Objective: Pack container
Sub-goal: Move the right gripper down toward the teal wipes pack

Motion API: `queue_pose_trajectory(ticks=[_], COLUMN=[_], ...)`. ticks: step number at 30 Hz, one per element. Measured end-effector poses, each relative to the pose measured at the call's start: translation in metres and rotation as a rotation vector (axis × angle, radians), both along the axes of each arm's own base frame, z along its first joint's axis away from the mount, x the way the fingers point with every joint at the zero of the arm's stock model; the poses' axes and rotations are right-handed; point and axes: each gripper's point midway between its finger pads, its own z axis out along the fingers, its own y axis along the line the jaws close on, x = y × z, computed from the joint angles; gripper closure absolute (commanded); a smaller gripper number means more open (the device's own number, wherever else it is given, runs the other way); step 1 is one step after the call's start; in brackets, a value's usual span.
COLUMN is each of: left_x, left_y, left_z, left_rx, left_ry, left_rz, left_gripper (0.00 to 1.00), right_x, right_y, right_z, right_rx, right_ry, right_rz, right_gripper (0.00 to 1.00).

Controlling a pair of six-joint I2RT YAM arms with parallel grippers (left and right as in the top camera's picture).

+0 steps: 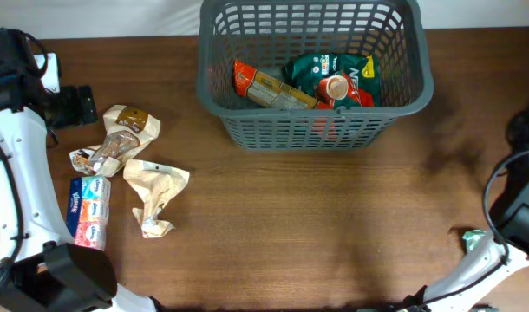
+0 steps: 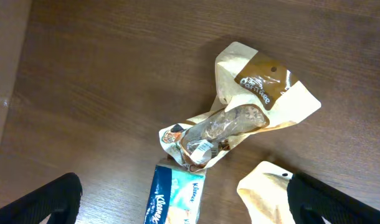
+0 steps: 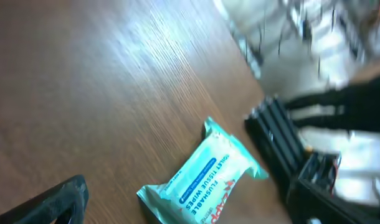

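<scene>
The dark grey lattice container (image 1: 247, 95) stands at the back centre. It holds an orange-tan packet (image 1: 263, 85), a green packet (image 1: 327, 69) and a red item (image 1: 338, 89). My left gripper (image 1: 78, 106) is open and empty at the far left, beside a tan snack packet (image 1: 121, 134). In the left wrist view the open gripper (image 2: 184, 190) hovers over the tan packet (image 2: 240, 118) and a Kleenex pack (image 2: 177, 199). My right gripper (image 3: 190, 196) is open above a teal wipes packet (image 3: 199, 177), which peeks out at the right edge of the overhead view (image 1: 473, 236).
A second crumpled tan packet (image 1: 156, 195) and the Kleenex pack (image 1: 89, 208) lie at the left of the wooden table (image 1: 334, 225). The right arm (image 1: 520, 217) sits at the right edge, the left arm's base (image 1: 65, 277) at the front left.
</scene>
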Motion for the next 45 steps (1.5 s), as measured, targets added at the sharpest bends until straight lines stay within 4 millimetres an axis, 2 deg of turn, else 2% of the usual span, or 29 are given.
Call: queue_pose_trajectory(ticks=[3,7,15,20,23,27,29,34,37,40,45], left_x=[-0.001,-0.002,-0.001,0.000,0.000,0.000,0.000,0.000,0.001,0.001,0.001], left_y=[0.000,-0.001,-0.001,0.000,0.000,0.000,0.000,0.000,0.000,0.000,0.000], left_z=[0.000,-0.001,-0.001,0.000,0.000,0.000,0.000,0.000,0.000,0.000,0.000], left_rx=[-0.001,-0.003,-0.003,-0.001,0.000,0.000,0.000,0.000,0.000,0.001,0.000], left_ry=[0.004,0.008,0.007,0.002,0.000,-0.001,-0.002,-0.002,-0.002,-0.003,-0.005], left_rz=[0.000,0.000,-0.001,-0.001,0.000,0.000,-0.001,-0.001,-0.001,-0.001,-0.001], left_gripper=[0.01,0.01,0.01,0.01,0.01,0.01,0.01,0.01,0.01,0.01,0.01], right_x=[0.004,-0.007,-0.076,-0.113,-0.128,-0.138,-0.134,-0.127,-0.117,-0.104,-0.069], right_y=[0.009,0.023,0.052,0.075,0.086,0.095,0.094,0.092,0.089,0.084,0.069], right_z=[0.002,0.013,0.060,0.079,0.081,0.068,0.053,0.014,-0.006,-0.015,-0.012], right_rx=[-0.029,-0.065,-0.156,-0.213,-0.253,-0.290,-0.311,-0.339,-0.359,-0.380,-0.429], right_ry=[0.041,0.074,0.009,-0.113,-0.218,-0.327,-0.377,-0.431,-0.487,-0.555,-0.700], right_rz=[0.074,0.131,0.143,0.142,0.133,0.096,0.082,0.063,0.053,0.049,0.084], right_gripper=[0.00,0.00,0.00,0.02,0.09,0.10,0.09,0.00,0.01,0.01,0.01])
